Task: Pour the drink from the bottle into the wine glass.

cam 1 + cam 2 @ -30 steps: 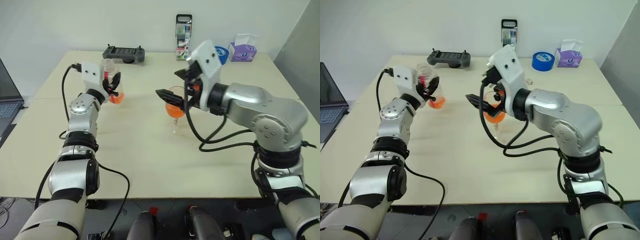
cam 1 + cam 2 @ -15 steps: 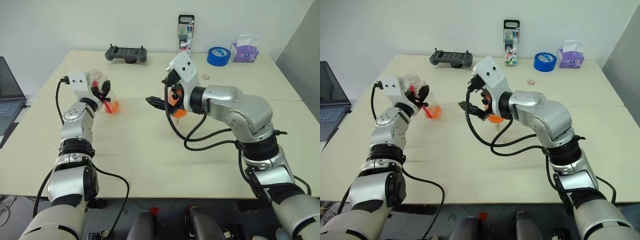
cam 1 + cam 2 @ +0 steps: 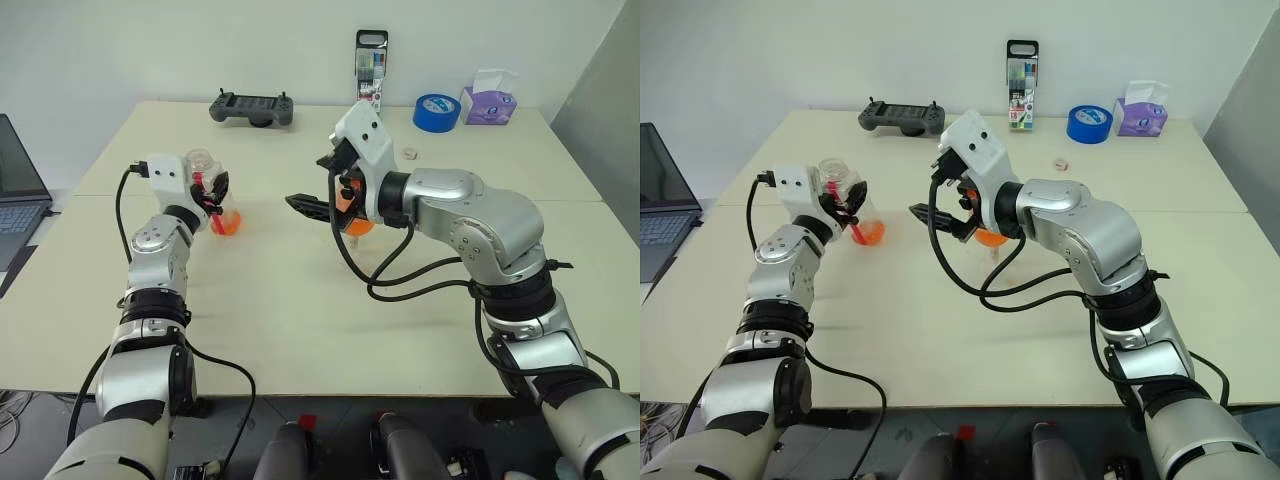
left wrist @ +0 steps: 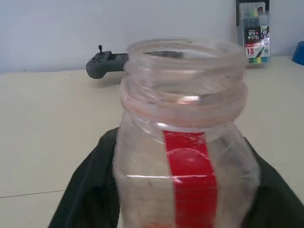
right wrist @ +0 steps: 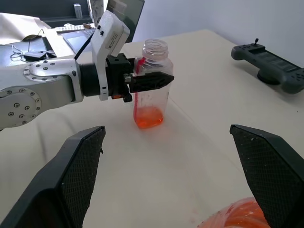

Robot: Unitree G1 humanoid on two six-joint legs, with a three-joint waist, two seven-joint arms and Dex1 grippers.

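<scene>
The bottle [image 3: 205,175] stands upright and uncapped on the table at the left, a red label strip [image 4: 190,175] down its side. A little orange drink [image 5: 150,116] lies in its base. My left gripper [image 3: 218,190] sits around the bottle, level with its upper body. The wine glass [image 3: 352,222] stands near the table's middle with orange drink [image 5: 237,216] in its bowl. My right gripper [image 3: 308,182] is open wide, with the bowl between its fingers close to the palm, and it points left toward the bottle.
Along the table's far edge are a black controller [image 3: 250,107], a clear marker case [image 3: 371,65], a blue tape roll [image 3: 435,110] and a purple tissue box [image 3: 487,100]. A laptop [image 3: 15,190] is off the left edge. A small object [image 3: 408,153] lies behind the right arm.
The left arm has brought the bottle down and from tilted to upright, and it now rests on the table. The right gripper has stayed open at the glass.
</scene>
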